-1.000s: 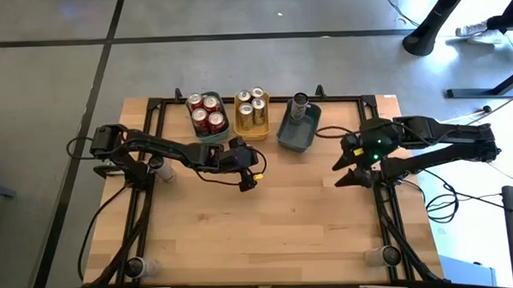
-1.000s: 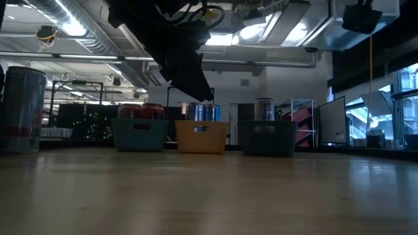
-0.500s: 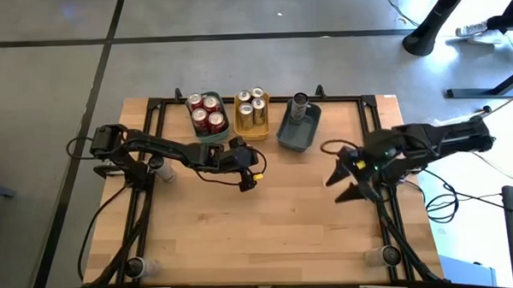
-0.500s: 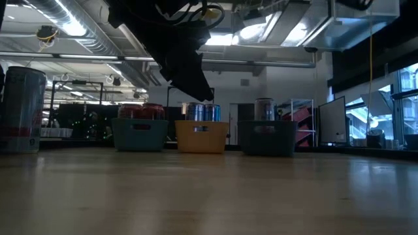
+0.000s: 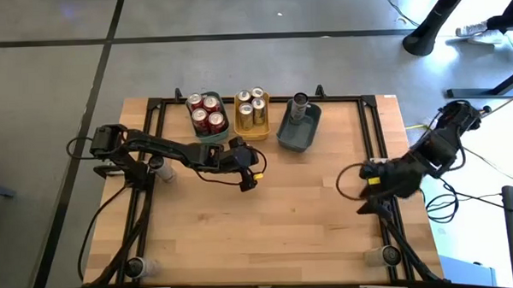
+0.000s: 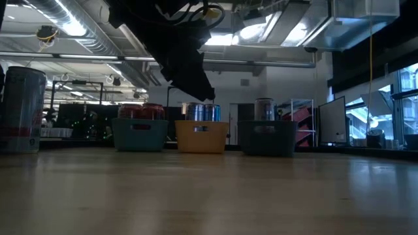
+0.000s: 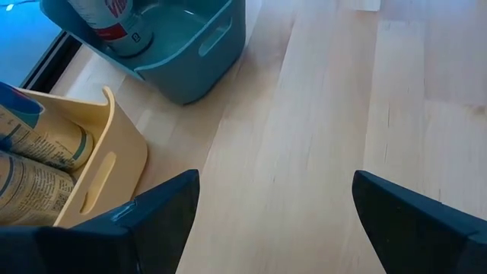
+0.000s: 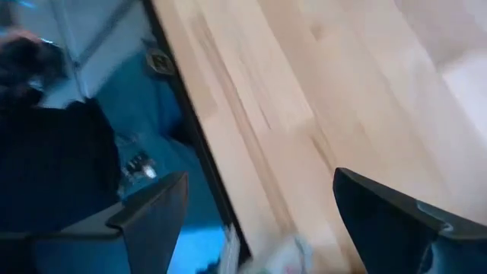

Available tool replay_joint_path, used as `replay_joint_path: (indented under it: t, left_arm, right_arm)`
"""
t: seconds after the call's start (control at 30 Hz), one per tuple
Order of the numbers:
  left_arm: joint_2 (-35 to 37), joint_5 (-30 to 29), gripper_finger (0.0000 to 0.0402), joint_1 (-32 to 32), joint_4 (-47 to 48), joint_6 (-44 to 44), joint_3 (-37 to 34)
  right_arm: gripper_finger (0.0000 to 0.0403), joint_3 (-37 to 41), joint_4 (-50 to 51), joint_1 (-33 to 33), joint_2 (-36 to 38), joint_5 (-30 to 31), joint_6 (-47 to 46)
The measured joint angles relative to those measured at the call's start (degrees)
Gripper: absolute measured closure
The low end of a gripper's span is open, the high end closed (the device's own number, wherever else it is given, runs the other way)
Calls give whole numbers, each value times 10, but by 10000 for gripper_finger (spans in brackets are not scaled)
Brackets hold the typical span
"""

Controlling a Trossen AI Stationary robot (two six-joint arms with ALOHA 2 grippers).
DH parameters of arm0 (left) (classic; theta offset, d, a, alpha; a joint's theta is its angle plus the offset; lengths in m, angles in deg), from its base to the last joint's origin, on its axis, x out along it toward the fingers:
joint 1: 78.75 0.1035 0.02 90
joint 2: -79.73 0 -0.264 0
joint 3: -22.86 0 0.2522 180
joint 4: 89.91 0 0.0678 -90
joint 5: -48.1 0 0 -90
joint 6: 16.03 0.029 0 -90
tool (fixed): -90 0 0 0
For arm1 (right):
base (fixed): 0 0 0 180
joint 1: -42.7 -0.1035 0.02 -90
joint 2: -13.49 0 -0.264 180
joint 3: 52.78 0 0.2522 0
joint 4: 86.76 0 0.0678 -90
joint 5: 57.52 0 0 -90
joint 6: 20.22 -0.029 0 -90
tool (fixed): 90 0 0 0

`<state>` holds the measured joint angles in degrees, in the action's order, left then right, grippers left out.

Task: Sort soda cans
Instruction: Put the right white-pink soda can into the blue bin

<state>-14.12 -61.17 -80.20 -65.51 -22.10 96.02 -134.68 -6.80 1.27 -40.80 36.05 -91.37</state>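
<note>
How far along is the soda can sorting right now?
Mostly done: red cans fill the teal tray, gold cans the yellow tray, one grey can the grey-blue tray. Both end effectors, left and right, are open and empty. Three cans remain outside.

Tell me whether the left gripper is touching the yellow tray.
Apart. In the left wrist view, the open left gripper is empty, and its near finger only appears to overlap the yellow tray.
</note>
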Motion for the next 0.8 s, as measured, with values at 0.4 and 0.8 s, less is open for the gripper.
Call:
replay_joint_path:
  t: [0.4,0.8]
  left_arm:
    - [0,0,68,0,-8,-1,0]
    - [0,0,68,0,-8,5,0]
  right_arm:
    - [80,0,129,-127,-83,-86,-237]
    - [80,0,50,-191,-169,-154,-397]
